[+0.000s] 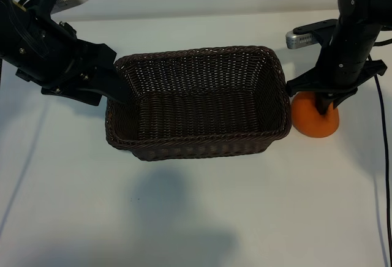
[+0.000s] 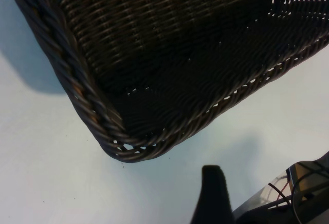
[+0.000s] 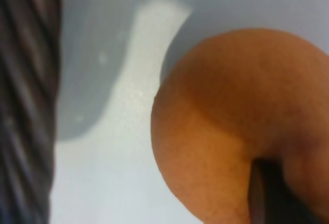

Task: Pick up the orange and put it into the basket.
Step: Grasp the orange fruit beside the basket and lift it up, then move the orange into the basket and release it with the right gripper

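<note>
The orange (image 1: 306,123) lies on the white table just right of the dark brown wicker basket (image 1: 196,53). My right gripper (image 1: 327,105) comes down on it from above and is shut on it, pinching its upper right part. In the right wrist view one dark finger (image 3: 270,198) presses into the orange (image 3: 221,131), the other finger is hidden, and the basket's wall (image 3: 20,106) stands close by. My left gripper (image 1: 119,89) is open at the basket's left rim. The left wrist view shows one finger (image 2: 212,193) a little apart from the basket's rounded corner (image 2: 128,149).
The white table (image 1: 196,218) stretches in front of the basket. A black cable (image 1: 383,157) hangs down at the right edge beside the right arm. The basket has nothing in it.
</note>
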You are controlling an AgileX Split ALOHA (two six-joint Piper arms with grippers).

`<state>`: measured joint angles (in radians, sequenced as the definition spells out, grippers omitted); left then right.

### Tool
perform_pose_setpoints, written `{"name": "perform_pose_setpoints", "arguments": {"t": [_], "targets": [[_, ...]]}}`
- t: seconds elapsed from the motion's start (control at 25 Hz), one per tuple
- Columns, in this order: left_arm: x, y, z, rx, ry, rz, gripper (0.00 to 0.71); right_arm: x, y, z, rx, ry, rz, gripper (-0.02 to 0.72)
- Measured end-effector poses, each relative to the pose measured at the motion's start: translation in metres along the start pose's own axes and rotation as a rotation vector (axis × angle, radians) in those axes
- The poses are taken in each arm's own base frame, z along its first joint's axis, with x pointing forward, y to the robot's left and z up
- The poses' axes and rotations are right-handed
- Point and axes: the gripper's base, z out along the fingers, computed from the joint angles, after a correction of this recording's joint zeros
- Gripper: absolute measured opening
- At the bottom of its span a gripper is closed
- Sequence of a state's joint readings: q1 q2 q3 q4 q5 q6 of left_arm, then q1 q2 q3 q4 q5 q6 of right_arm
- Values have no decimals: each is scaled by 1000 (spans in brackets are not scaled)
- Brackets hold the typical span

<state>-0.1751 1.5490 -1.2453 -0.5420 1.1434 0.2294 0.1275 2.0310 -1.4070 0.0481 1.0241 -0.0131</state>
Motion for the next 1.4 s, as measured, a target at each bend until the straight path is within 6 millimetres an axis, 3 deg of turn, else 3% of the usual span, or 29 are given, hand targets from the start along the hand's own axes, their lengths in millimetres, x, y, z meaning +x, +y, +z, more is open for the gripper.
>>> {"name": "perform_pose_setpoints", "arguments": {"t": [0.32,1.0,1.4], "targets": [[0,0,0,0,0,0,567,1,0,-33,19,-17,-10,87],[0,0,0,0,0,1,567,47,2,-155,35,-289,-25,83],[0,0,0,0,0,4,567,54,3,-161,24,-281,-21,83]]}}
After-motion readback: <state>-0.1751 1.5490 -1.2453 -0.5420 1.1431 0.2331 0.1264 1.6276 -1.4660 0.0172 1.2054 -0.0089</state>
